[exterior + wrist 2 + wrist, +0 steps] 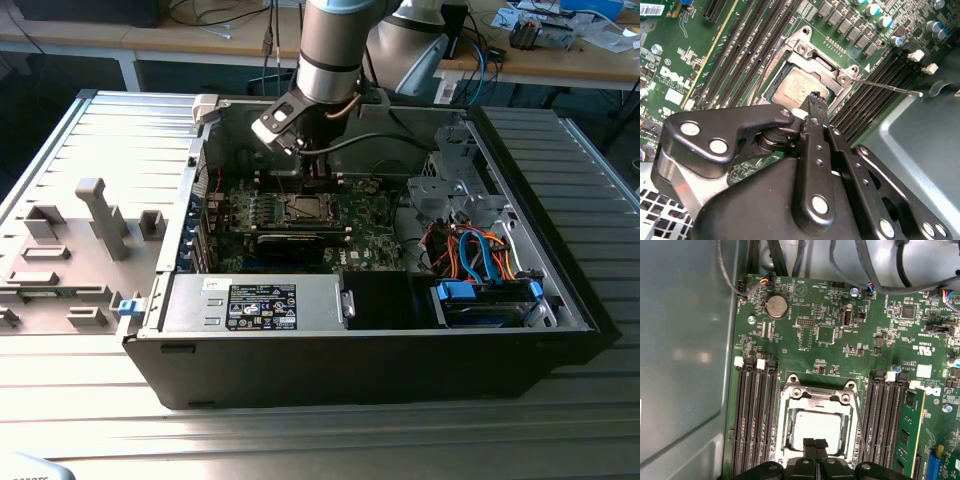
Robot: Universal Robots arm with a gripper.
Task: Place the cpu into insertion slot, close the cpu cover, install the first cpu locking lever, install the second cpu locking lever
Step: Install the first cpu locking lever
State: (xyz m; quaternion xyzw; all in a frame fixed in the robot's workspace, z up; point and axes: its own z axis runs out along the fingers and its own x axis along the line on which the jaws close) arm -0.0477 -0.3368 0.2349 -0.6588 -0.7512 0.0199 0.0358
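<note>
Inside computer case (pixel 380 365), cpu (pixel 816 424): seated in socket, framed by lowered cpu cover (pixel 786 414).
Fingers (pixel 809 445): pressed together, tips over cpu's edge.
Exterior view: cpu at 6 o'clock from fingers.

Bare metal and black links over a green board

The gripper (pixel 816 97) is built of black, satin-smooth links pinned with bright silvery rivets. Just beyond its tips, the cpu (pixel 816 422) has a dull, matt silver-grey metal top, framed by the shinier bare steel of the cpu cover (pixel 785 422). Beside the tips, the locking lever (pixel 885 86) is thin polished wire. Around them the motherboard (pixel 825 355) is glossy green, and the case wall (pixel 685 340) is smooth grey sheet metal.
</note>
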